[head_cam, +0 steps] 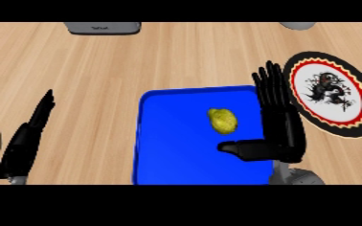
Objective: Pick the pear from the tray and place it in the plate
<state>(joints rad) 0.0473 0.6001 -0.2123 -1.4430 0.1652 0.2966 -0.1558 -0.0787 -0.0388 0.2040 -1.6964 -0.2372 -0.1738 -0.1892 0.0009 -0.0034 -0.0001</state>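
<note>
Now, from left: left hand (25, 141) open, idle at lower left; pear (222, 120) lying untouched in blue tray (170, 165) at centre; right hand (284, 124) just beside it, fingers straight, thumb out, holding nothing; plate (332, 124) at right edge. Likely risk: thumb nudging the rounded pear away before closing.

Pear (223, 120) on blue tray (176, 146); right robot hand (284, 127) beside it, fingers (270, 88) straight; plate (308, 69) farther right.

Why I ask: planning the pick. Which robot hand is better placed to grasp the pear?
Right. The right robot hand is open over the tray, beside the pear; the left robot hand rests off it.
</note>
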